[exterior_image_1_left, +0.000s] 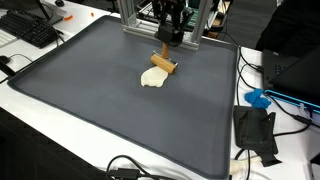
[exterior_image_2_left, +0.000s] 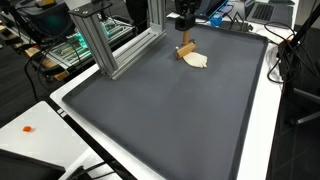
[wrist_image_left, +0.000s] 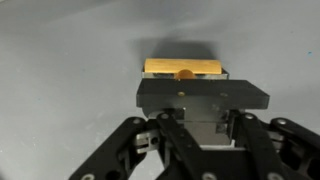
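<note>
The wooden roller (exterior_image_1_left: 164, 63) stands near the far edge of the dark mat (exterior_image_1_left: 100, 110), touching a pale flat piece (exterior_image_1_left: 154, 77) beside it. The gripper (exterior_image_1_left: 170, 42) hangs directly above the roller. From the wrist view I cannot tell how wide its fingers are open, or whether they grip anything. An aluminium frame (exterior_image_2_left: 105, 45) stands nearby.

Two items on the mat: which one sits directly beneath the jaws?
The tan wooden roller; the pale flat piece lies beside it, off to one side.
</note>
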